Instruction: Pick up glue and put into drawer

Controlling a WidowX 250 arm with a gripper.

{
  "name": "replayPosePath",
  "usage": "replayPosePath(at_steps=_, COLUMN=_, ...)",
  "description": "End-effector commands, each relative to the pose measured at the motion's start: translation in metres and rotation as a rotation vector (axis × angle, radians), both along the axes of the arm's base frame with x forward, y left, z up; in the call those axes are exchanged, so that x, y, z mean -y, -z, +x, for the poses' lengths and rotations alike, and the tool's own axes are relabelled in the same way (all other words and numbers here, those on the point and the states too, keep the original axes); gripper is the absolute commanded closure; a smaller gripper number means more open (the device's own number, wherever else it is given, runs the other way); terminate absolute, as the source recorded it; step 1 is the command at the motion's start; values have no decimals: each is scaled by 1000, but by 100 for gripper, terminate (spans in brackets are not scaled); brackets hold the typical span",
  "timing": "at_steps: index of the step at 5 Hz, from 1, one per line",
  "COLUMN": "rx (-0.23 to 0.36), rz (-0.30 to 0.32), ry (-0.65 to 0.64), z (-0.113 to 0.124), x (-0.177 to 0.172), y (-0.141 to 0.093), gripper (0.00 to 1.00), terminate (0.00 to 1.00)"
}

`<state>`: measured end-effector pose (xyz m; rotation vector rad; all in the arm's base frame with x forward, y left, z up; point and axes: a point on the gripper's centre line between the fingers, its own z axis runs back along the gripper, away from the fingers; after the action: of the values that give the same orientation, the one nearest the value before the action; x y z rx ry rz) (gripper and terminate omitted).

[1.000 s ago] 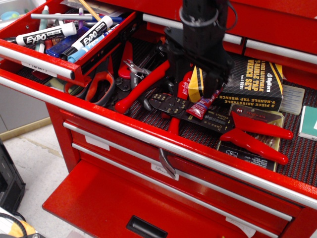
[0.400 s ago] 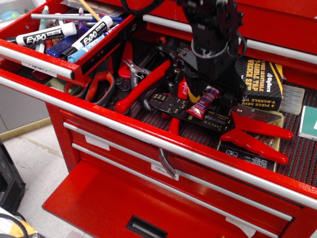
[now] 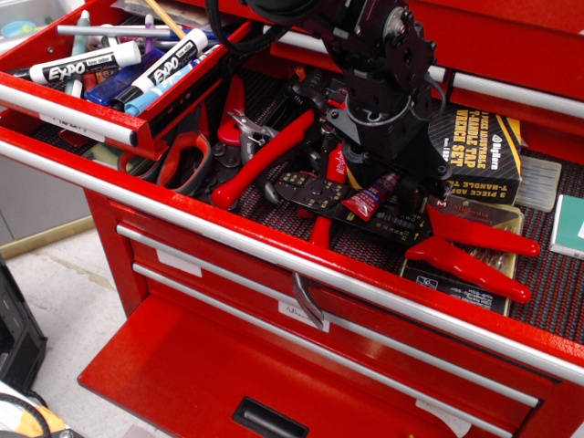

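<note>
Glue (image 3: 370, 198) lies centre frame on the black crimper (image 3: 342, 196) in the open wide drawer (image 3: 274, 246), nozzle toward upper right; its upper end sits under the gripper (image 3: 394, 173), and whether the fingers are clenched on it or released I cannot tell. Judged progress: the glue is within the drawer but the arm is right over it, so either grasp or release is in hand. If the goal is the marker drawer (image 3: 64, 109) at upper left, lift and transfer remain.
</note>
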<state>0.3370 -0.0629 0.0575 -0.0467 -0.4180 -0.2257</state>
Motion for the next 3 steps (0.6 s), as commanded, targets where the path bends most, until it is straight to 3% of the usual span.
replayPosePath(at_steps=1, rx=29, rz=-39, ry=-49, z=5, x=1, y=-15, gripper=100, terminate=0)
replayPosePath(at_steps=2, rx=-55, rz=-109, ry=-132, z=1, x=-11, y=-41, gripper=100, terminate=0)
replayPosePath(at_steps=3, rx=-172, rz=-53, ry=-142, z=-10, x=-59, y=-84, gripper=100, terminate=0)
